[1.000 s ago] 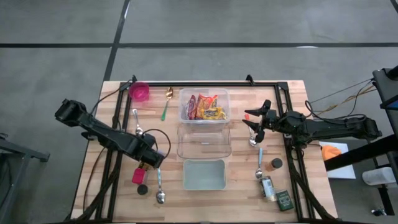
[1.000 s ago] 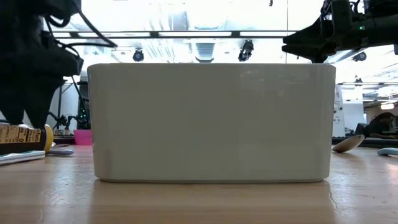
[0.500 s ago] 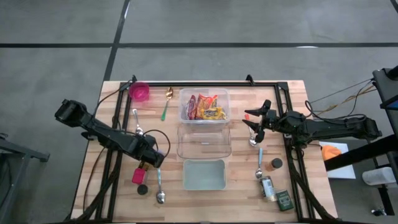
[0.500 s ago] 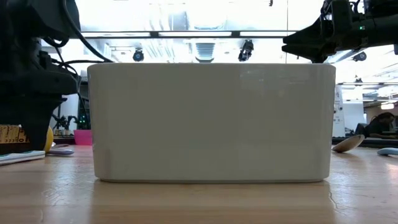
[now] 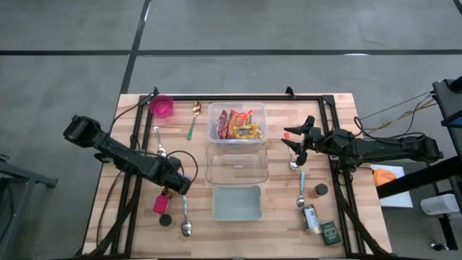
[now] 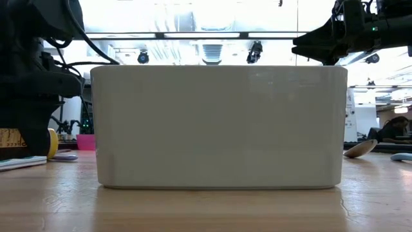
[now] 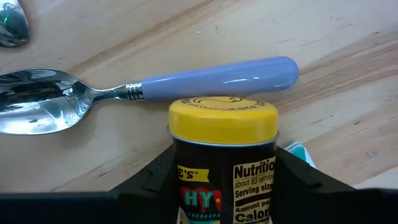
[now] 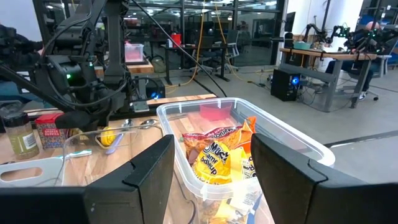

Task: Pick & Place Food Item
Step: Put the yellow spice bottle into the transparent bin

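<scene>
1. The left gripper (image 5: pixel 173 189) pointed straight down at about eight o'clock on the table (image 5: pixel 339 123), its fingers (image 7: pixel 155 180) pressed against both sides of a dark bottle with a yellow cap (image 7: pixel 224 158).
2. That bottle lay on the wood just beside a blue-handled spoon (image 7: pixel 149 93), between a pink packet (image 5: pixel 160 204) and the pale tray (image 5: pixel 237 203) at six o'clock.
3. The right gripper (image 5: pixel 297 142) hung level at about three o'clock, well above the table, its fingers (image 8: pixel 146 171) standing apart and holding nothing.
4. It faced the clear tub (image 5: pixel 237 121) at twelve o'clock, which held colourful snack packets (image 8: pixel 214 165).
5. A second clear tub (image 5: pixel 237 163) sat at the centre, between the filled tub and the pale tray.
6. A pink cup (image 5: pixel 162 106) stood at eleven o'clock, with a green-handled spoon (image 5: pixel 193 121) near it.
7. A jar (image 5: pixel 311 217) and a green tin (image 5: pixel 331 232) sat at five o'clock.
</scene>
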### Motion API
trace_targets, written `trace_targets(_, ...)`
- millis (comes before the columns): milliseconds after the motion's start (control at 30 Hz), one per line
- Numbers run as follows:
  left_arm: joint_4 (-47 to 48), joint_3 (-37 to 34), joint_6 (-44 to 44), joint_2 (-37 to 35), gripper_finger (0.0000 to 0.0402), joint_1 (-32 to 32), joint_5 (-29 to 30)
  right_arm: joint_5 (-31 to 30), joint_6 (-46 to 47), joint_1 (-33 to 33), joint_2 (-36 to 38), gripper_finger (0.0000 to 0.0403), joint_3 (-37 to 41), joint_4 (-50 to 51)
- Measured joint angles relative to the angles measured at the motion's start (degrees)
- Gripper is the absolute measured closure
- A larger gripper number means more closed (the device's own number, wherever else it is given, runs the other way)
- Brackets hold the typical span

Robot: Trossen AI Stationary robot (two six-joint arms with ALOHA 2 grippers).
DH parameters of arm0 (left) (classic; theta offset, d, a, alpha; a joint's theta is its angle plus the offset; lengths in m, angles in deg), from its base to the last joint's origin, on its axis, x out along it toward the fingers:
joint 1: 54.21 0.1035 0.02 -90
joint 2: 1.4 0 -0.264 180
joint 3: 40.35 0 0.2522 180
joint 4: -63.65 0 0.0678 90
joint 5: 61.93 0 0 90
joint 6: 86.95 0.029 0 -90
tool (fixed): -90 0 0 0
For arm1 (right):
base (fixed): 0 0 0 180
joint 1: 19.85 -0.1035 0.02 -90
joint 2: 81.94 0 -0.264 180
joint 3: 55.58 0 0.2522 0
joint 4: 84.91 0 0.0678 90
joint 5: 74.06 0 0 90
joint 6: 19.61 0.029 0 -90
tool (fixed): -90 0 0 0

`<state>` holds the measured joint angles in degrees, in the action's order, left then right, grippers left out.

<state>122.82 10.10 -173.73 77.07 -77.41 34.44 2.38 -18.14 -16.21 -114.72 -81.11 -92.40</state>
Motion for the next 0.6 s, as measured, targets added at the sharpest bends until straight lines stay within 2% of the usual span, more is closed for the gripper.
trace_targets(267, -1.68, 0.0, 1.36, 0.0, 0.0213, 0.0, -0.01, 0.0, 0.0, 0.0, 0.0, 0.0192, 0.0, 0.0)
trace_targets(467, -1.27, 0.0, 1.31, -0.03, 0.0234, 0.02, 0.0, 0.01, 0.0, -0.01, 0.0, 0.0192, 0.0, 0.0)
trace_targets(600, -1.25, 0.09, 1.31, -1.39, 0.0231, 0.04, 0.0, 0.0, 0.0, 0.0, 0.0, 0.0192, 0.0, 0.0)
